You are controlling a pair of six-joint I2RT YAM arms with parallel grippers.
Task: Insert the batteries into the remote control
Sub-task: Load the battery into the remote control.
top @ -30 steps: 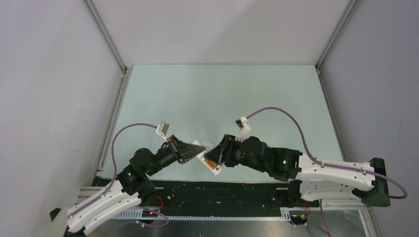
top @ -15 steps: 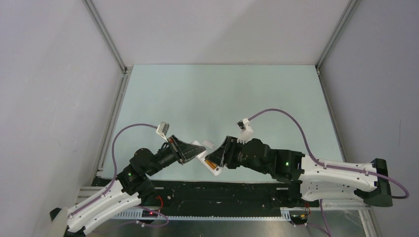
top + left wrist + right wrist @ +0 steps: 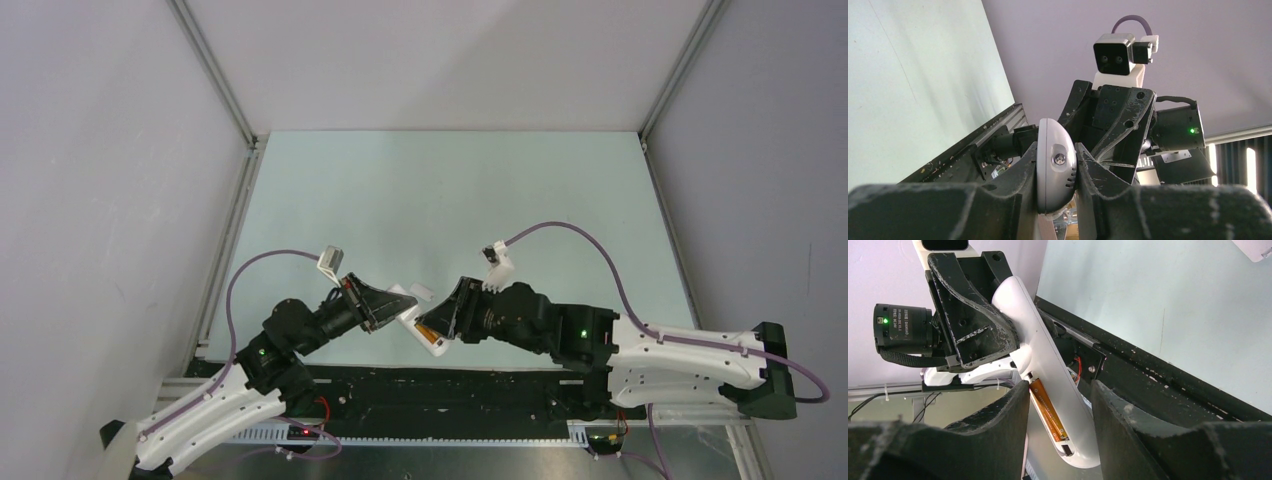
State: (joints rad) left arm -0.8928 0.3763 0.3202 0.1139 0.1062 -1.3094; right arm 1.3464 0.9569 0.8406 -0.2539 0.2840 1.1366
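Though the right arm (image 3: 560, 335) has barely crept back, my left end effector (image 3: 1057, 167) stays clamped on the slim white plastic remote control (image 3: 1048, 365) above the desk (image 3: 450, 200) — right end effector (image 3: 1060, 407) apart, straddling its recess end, where two orange-copper cylindrical batteries sit — so I judge seating nearly done.

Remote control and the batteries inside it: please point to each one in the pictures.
remote control (image 3: 1044, 357): right wrist view, middle of its white body.
batteries (image 3: 1045, 407): right wrist view, orange sides in the recess.
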